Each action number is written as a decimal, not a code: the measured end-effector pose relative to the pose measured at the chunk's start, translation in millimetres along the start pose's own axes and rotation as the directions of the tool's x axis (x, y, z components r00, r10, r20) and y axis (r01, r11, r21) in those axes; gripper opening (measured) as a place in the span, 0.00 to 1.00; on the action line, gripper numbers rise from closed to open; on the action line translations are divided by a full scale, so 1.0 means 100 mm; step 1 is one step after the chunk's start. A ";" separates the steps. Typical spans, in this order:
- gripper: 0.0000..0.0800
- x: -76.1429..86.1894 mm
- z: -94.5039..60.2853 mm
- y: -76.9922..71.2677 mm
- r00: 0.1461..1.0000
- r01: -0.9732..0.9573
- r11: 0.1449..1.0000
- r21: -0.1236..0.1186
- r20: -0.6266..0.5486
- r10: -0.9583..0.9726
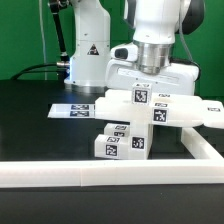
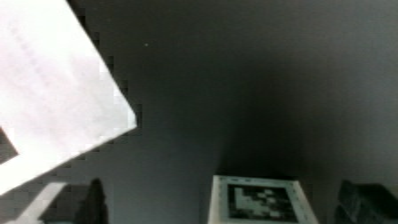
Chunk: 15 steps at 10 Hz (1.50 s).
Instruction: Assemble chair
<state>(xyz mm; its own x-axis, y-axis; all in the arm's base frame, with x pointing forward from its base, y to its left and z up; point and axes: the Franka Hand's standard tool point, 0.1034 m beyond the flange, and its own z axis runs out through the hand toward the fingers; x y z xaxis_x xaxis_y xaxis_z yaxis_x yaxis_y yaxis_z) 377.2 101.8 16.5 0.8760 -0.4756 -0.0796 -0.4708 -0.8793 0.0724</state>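
The chair parts are white blocks with black-and-white tags. They stand joined in a cluster (image 1: 128,128) at the middle of the table, with a long bar (image 1: 186,112) reaching toward the exterior view's right. My gripper (image 1: 148,88) is low near the table behind the cluster, and its fingertips are hard to make out there. In the wrist view the gripper (image 2: 226,205) is open. Its dark fingers (image 2: 80,202) stand far apart on either side of a tagged white block (image 2: 260,198), with a gap on each side. A white slab (image 2: 54,95) fills one corner of that view.
The marker board (image 1: 73,109) lies flat on the black table at the exterior view's left, behind the cluster. A white L-shaped border rail (image 1: 100,176) runs along the front edge and up the right side. The robot's base (image 1: 88,50) stands at the back.
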 end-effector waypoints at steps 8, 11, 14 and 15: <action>0.01 0.00 0.01 0.01 1.000 0.000 1.000 -0.002 0.002 0.000; 0.00 0.00 0.00 0.00 1.000 0.000 1.000 -0.001 0.001 0.000; 0.15 0.00 0.00 0.00 1.000 0.000 1.000 0.000 0.002 0.000; 0.31 0.00 0.00 0.00 1.000 0.000 1.000 0.000 0.002 0.000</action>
<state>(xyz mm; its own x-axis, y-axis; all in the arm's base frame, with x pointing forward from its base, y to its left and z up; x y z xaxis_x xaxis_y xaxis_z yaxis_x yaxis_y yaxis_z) 377.0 101.5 16.7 0.8757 -0.4760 -0.0812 -0.4710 -0.8791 0.0728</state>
